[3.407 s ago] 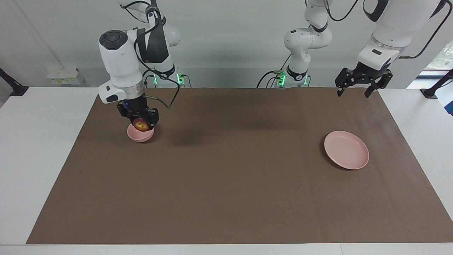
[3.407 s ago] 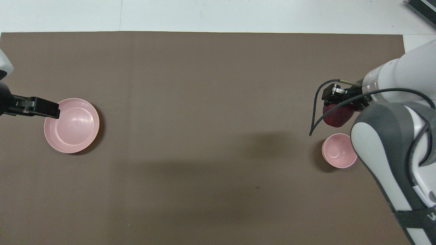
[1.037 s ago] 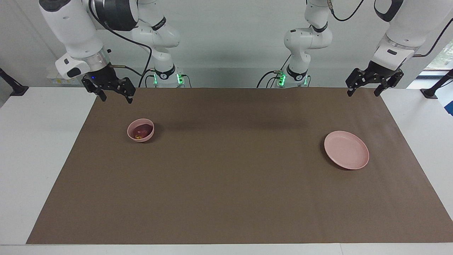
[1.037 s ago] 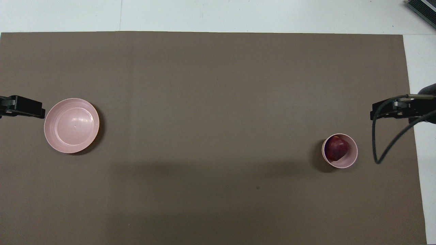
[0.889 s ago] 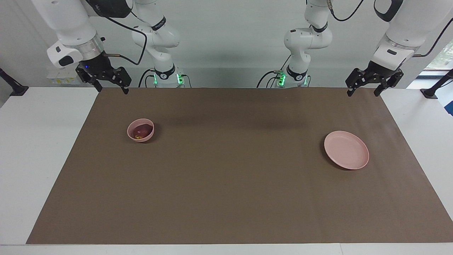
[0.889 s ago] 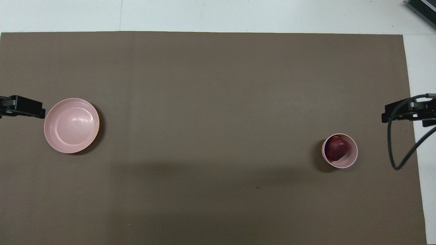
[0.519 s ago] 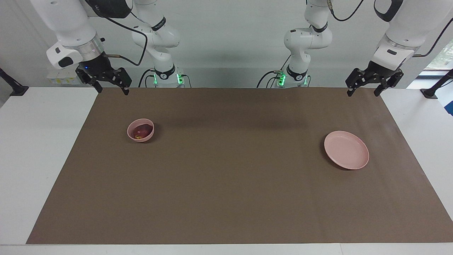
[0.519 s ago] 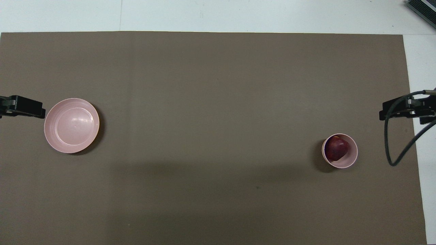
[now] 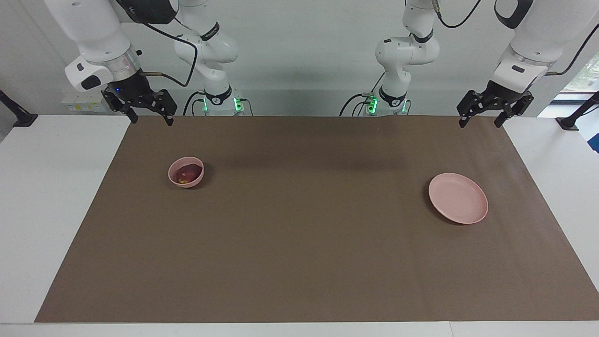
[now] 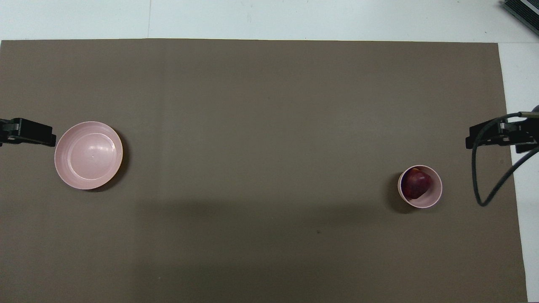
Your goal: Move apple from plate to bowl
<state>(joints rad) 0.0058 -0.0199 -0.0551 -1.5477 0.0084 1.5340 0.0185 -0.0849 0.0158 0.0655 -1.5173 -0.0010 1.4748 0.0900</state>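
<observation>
The dark red apple point(image 9: 186, 173) point(image 10: 417, 184) lies inside the small deep pink bowl point(image 9: 176, 180) point(image 10: 436, 198) toward the right arm's end of the table. The flat pink plate point(image 9: 458, 198) point(image 10: 88, 155) lies bare toward the left arm's end. My right gripper point(image 9: 152, 121) point(image 10: 490, 139) is open and empty, raised over the mat's edge by its arm's base. My left gripper point(image 9: 480, 122) point(image 10: 27, 136) is open and empty, raised over the mat's edge at the other end, where its arm waits.
A brown mat point(image 9: 304, 234) point(image 10: 252, 126) covers most of the white table point(image 9: 47, 187). A black cable point(image 10: 484, 176) hangs from the right gripper.
Since 3.4 s ago the right gripper let the apple go into the bowl and rose away to the mat's edge. In the last second it only shifted slightly. The left arm barely moved.
</observation>
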